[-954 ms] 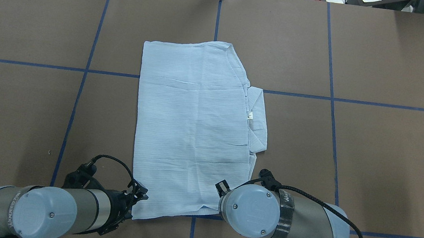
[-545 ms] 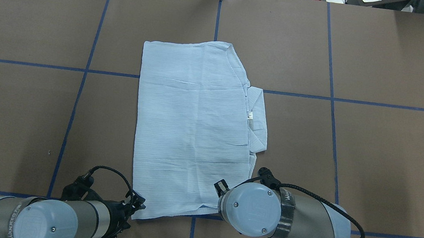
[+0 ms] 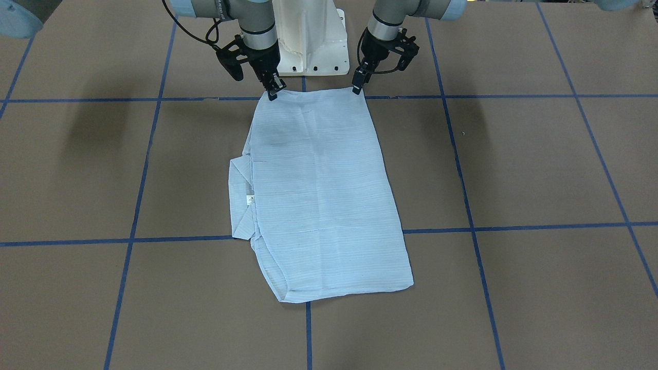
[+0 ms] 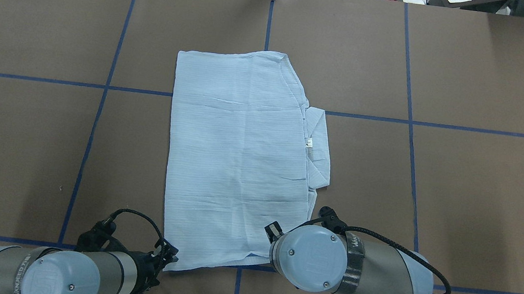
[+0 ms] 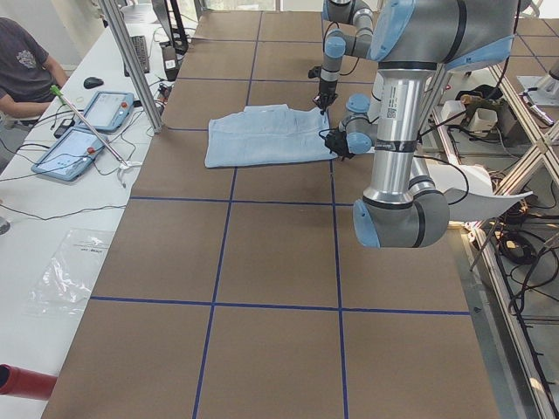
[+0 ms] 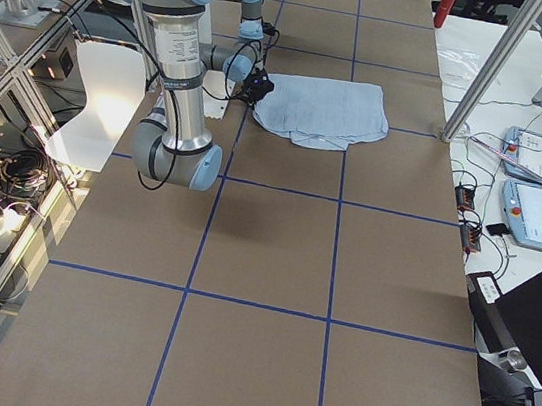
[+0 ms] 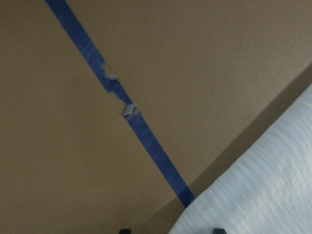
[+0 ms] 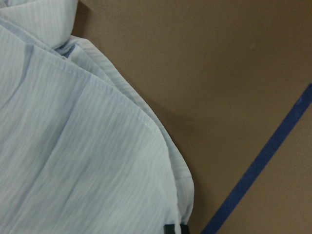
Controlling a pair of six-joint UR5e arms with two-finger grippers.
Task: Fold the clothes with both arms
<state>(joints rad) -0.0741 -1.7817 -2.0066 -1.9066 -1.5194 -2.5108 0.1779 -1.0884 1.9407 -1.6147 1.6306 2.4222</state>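
Your brown bench (image 4: 21,139) is ruled into large squares by blue tape lines (image 4: 98,113). The light-blue striped shirt (image 4: 235,163) lies flat at the middle of it, folded into a long panel that runs from the robot's edge out across the bench. One tape line passes under it crosswise.

The left arm (image 4: 55,276) and the right arm (image 4: 365,277) both reach in low from beside the white pedestal (image 3: 311,41), each to one corner of the shirt's near edge.

The left tool (image 3: 356,88) sits at the corner on the robot's left. Its wrist camera shows two dark fingertips (image 7: 219,230) standing apart, one over the cloth and one over bare bench, so its jaws are spread across that corner and not pressed on it.

The right tool (image 3: 273,92) is at the other near corner. There the fingertips (image 8: 175,228) show as one dark block on the hem (no gap visible between them), so it is pinching the shirt's edge.

The collar (image 4: 318,148) sticks out from the panel's long side on the robot's right, with a small white label (image 4: 309,143) at its base.
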